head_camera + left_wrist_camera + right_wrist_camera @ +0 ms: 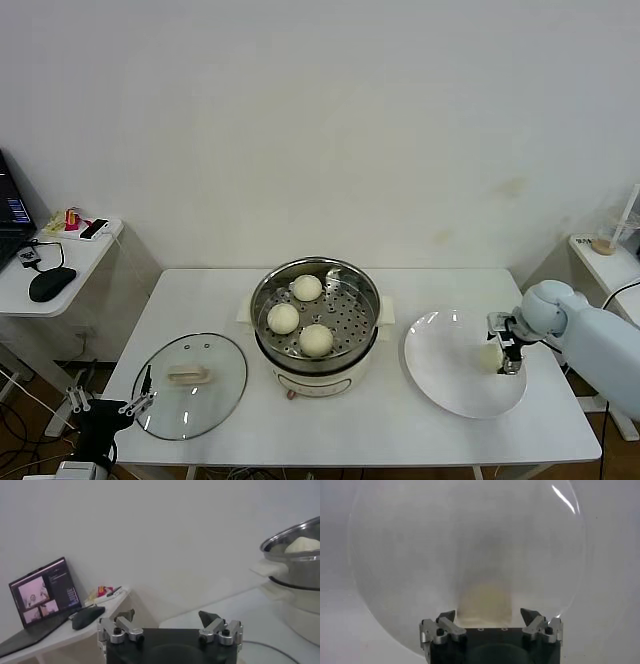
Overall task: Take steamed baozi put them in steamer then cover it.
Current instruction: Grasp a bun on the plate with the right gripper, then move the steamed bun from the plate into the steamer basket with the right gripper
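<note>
The steamer (262, 300) stands at the middle of the table, and three steamed baozi (307, 288) lie on its perforated tray. A fourth baozi (491, 355) rests on the white plate (450, 385) at the right. My right gripper (503, 345) is down over that bun. In the right wrist view the gripper (487, 612) is open; the bun (485, 600) lies between its tips with a small gap on each side. The cover (190, 385) lies flat at the front left. My left gripper (108, 402) waits open at the table's front left corner, empty (167, 615).
A side table at the left carries a laptop (40, 595) and a black mouse (50, 283). Another small table with a cup (605, 243) stands at the far right. The steamer's wall (295, 555) rises to the right of the left gripper.
</note>
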